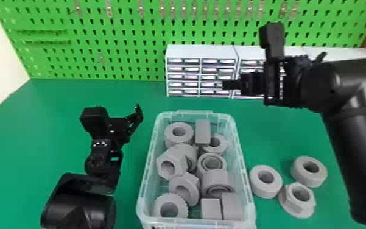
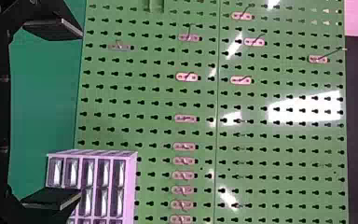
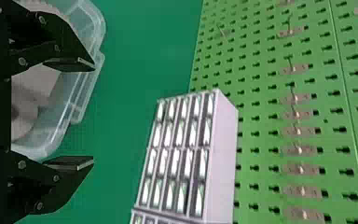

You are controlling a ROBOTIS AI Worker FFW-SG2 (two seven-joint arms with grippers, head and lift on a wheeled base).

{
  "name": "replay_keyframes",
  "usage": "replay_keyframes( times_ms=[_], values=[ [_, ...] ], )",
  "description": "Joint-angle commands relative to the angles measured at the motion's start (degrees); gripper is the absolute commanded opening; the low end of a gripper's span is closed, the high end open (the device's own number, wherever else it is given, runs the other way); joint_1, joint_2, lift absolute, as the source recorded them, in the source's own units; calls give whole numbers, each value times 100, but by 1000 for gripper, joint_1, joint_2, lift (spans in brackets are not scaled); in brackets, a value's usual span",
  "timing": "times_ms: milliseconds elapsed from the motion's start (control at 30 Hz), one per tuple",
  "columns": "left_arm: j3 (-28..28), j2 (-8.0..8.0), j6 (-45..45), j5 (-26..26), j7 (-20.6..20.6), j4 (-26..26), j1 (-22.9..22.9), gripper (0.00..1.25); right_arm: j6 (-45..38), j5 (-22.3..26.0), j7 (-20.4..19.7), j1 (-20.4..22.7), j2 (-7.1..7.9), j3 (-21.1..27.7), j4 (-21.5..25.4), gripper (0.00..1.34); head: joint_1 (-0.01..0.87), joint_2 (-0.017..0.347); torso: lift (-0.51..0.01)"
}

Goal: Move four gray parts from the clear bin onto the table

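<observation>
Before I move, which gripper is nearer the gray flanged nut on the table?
Right. The right gripper is raised, ahead and to the left of the nut; the left gripper is farther left, across the clear plastic bin.

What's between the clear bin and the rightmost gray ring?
Another gray ring lies between the clear bin and the rightmost ring, in the head view.

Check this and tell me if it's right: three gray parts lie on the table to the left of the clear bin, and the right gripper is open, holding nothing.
Not quite: the head view shows the three gray parts on the table to the right of the clear bin. The right gripper is indeed open, holding nothing.
</observation>
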State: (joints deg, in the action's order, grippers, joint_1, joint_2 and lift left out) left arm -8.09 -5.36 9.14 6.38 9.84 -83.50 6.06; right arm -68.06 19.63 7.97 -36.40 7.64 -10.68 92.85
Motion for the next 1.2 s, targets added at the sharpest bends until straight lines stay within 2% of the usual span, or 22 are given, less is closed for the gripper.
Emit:
replay_keyframes(
  times_ms=[0, 667, 1167],
  values=[
    [-35, -53, 0, 30, 0, 0, 9, 1147, -85, 190, 3, -121, -17, -163, -179, 793, 693, 72, -52],
    [44, -123, 0, 118, 0, -9, -26, 1146, -893, 630, 3, -482, 36, -602, -346, 793, 693, 72, -52],
    [44, -132, 0, 118, 0, -9, 0, 1146, -1421, 735, 3, -763, 44, -910, -460, 793, 693, 72, -52]
  ],
)
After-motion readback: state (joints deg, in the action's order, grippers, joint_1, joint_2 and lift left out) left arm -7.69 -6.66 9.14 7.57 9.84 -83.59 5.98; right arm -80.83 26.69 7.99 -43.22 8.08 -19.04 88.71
